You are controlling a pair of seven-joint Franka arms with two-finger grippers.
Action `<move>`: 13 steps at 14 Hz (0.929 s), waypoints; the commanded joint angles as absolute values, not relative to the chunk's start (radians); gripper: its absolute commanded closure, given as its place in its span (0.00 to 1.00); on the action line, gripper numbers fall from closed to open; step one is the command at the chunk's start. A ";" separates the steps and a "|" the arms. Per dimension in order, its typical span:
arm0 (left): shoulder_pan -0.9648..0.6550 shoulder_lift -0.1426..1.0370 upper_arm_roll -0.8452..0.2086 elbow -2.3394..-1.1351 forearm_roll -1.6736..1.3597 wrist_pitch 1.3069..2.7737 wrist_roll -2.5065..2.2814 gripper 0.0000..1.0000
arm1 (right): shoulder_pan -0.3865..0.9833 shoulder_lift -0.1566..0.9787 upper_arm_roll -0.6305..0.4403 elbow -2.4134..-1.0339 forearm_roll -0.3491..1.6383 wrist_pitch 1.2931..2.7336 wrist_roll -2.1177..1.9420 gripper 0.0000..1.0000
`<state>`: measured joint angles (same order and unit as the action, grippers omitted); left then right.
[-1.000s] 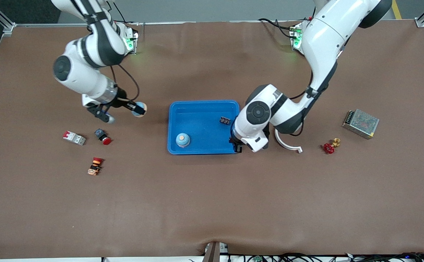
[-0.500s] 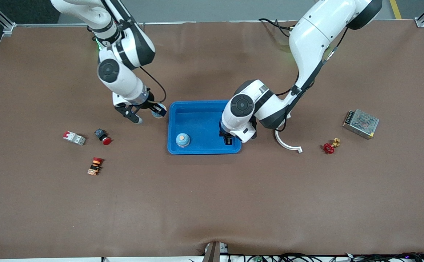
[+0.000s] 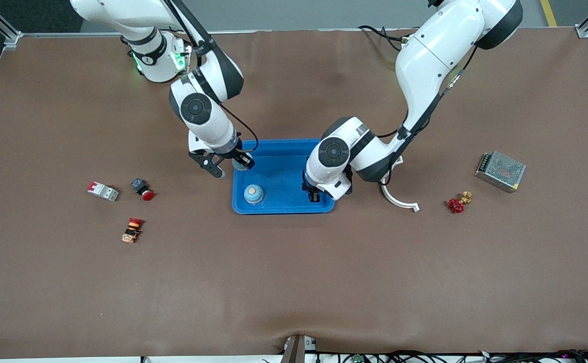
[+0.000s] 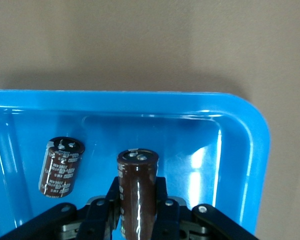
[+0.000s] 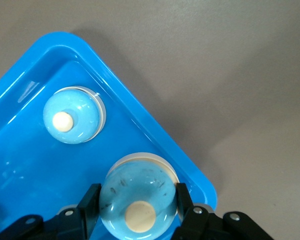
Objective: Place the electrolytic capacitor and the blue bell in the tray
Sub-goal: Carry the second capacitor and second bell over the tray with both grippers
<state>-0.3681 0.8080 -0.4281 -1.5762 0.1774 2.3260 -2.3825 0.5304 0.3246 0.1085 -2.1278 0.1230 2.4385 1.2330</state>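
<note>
I count two capacitors and two blue bells: the left gripper (image 4: 135,212) clamps one capacitor (image 4: 137,192) over the tray (image 3: 274,209), a second capacitor (image 4: 61,167) lying inside, while the right gripper (image 5: 137,212) clamps one bell (image 5: 138,197) above the second bell (image 3: 253,193)

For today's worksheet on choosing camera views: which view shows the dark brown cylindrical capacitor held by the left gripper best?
The left wrist view: the held dark brown cylindrical capacitor stands large between the left gripper fingers, over the bright blue plastic tray. The front view hides it under the arm; the right wrist view does not show it.
</note>
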 commanded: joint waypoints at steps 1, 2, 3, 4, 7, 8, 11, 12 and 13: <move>-0.380 0.808 -0.420 -1.582 0.202 2.338 -2.402 0.98 | 0.580 0.373 0.094 -2.106 0.060 2.462 1.320 1.00; -0.377 0.808 -0.420 -1.583 0.202 2.336 -2.404 0.86 | 0.590 0.383 0.092 -2.105 0.031 2.467 1.356 1.00; -0.377 0.810 -0.419 -1.583 0.202 2.336 -2.404 0.69 | 0.595 0.388 0.094 -2.105 -0.001 2.471 1.391 1.00; -0.376 0.810 -0.419 -1.583 0.201 2.336 -2.404 0.58 | 0.598 0.393 0.094 -2.105 -0.017 2.474 1.413 1.00; -0.373 0.802 -0.417 -1.577 0.202 2.332 -2.401 0.00 | 0.629 0.408 0.094 -2.094 -0.021 2.477 1.449 1.00; -0.370 0.798 -0.416 -1.574 0.202 2.327 -2.398 0.00 | 0.638 0.413 0.094 -2.091 -0.021 2.477 1.462 1.00; -0.361 0.767 -0.410 -1.568 0.206 2.300 -2.376 0.00 | 0.660 0.439 0.092 -2.083 -0.023 2.503 1.482 1.00; -0.356 0.755 -0.410 -1.560 0.210 2.287 -2.356 0.00 | 0.664 0.446 0.091 -2.083 -0.023 2.505 1.482 1.00; -0.348 0.747 -0.410 -1.540 0.224 2.254 -2.327 0.00 | 0.669 0.452 0.089 -2.083 -0.023 2.511 1.483 1.00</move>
<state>-0.3576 0.7901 -0.4145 -1.5525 0.1893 2.3107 -2.3589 0.6471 0.4246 0.1044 -2.1047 0.0113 2.5015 1.4445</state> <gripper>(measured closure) 0.000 0.348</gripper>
